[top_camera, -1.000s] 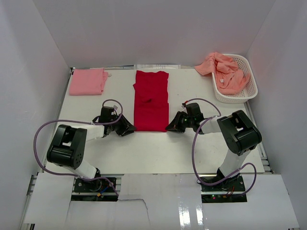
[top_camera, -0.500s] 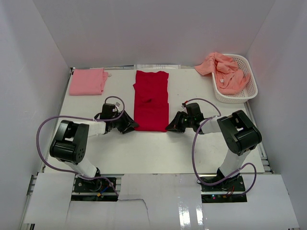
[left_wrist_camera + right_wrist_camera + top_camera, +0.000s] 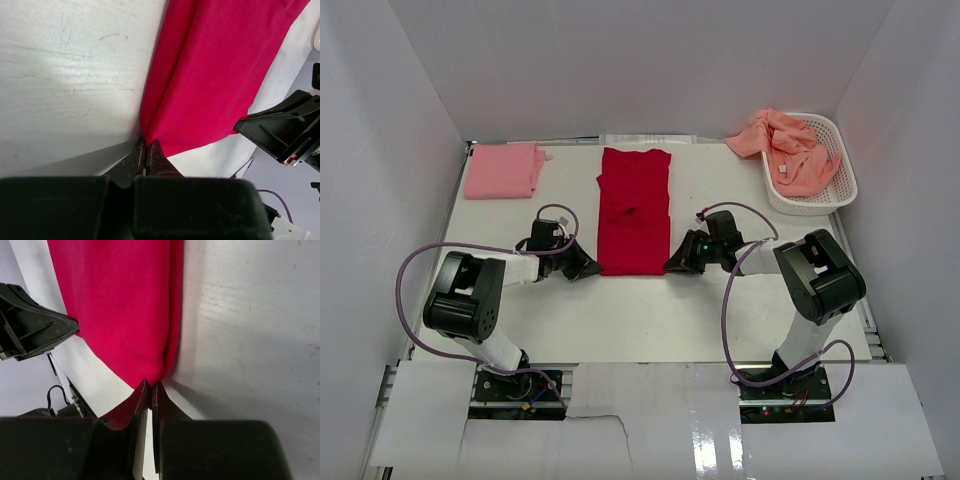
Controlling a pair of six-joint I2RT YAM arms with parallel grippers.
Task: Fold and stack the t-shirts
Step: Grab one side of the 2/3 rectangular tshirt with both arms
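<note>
A bright red t-shirt point(image 3: 634, 210) lies as a long folded strip down the middle of the table. My left gripper point(image 3: 592, 266) is shut on its near left corner, with the red cloth point(image 3: 210, 75) pinched between the fingertips point(image 3: 156, 155). My right gripper point(image 3: 672, 266) is shut on its near right corner, where the red cloth point(image 3: 125, 305) bunches at the fingertips point(image 3: 142, 395). A light pink t-shirt point(image 3: 503, 170) lies folded at the far left. Salmon-orange t-shirts point(image 3: 785, 148) are heaped in and over the white basket point(image 3: 840, 185).
The basket stands at the far right by the white wall. White walls close the table on three sides. Purple cables point(image 3: 430, 262) loop from both arms over the near table. Bare tabletop point(image 3: 640, 310) lies in front of the red t-shirt.
My left gripper moved in to the red t-shirt's near left corner and shut on it. The right gripper stayed shut on the near right corner.
</note>
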